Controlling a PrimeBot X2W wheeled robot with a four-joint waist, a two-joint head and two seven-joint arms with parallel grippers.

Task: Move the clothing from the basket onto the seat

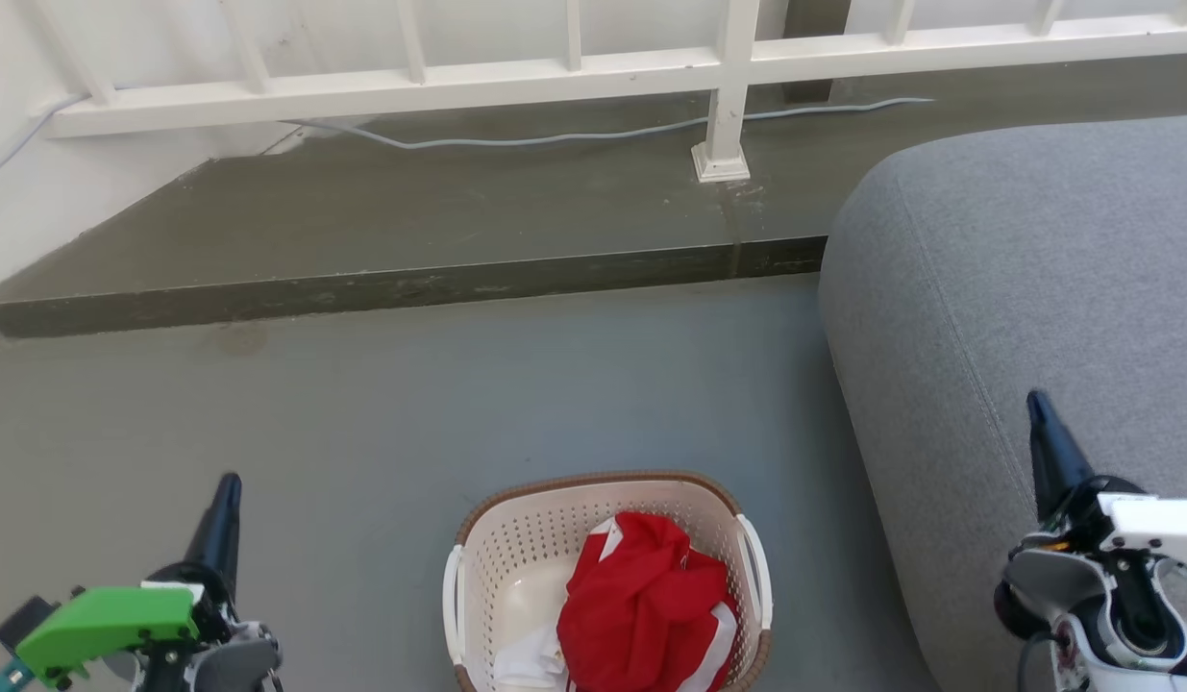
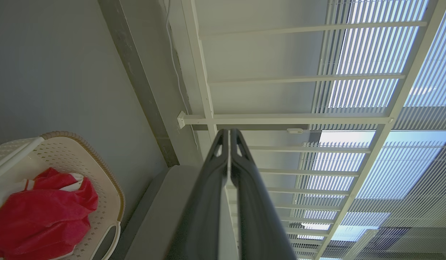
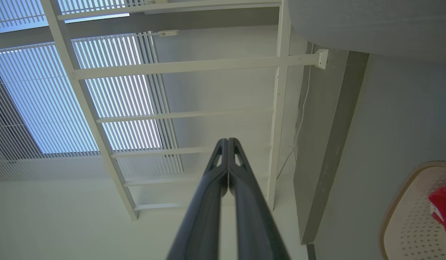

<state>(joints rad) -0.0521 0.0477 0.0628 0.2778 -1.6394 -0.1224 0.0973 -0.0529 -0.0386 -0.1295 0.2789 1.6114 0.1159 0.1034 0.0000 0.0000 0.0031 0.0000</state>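
Observation:
The cream basket (image 1: 516, 567) with a brown rim stands on the floor at the bottom centre of the head view. Red clothing (image 1: 641, 605) with white trim lies bunched inside it, also seen as clothing (image 2: 38, 216) in the basket (image 2: 100, 180) in the left wrist view. The large grey seat (image 1: 1016, 288) fills the right side. My left gripper (image 1: 230, 481) is shut, low at the left, apart from the basket. My right gripper (image 1: 1035, 396) is shut, in front of the seat. Both pairs of fingers (image 2: 228, 131) (image 3: 228, 140) are pressed together with nothing between them.
A raised dark step (image 1: 401, 288) crosses the floor behind the basket, with a white railing (image 1: 728, 86) and a grey cable (image 1: 555, 139) on it. Grey floor (image 1: 362, 413) stretches between the step and the basket.

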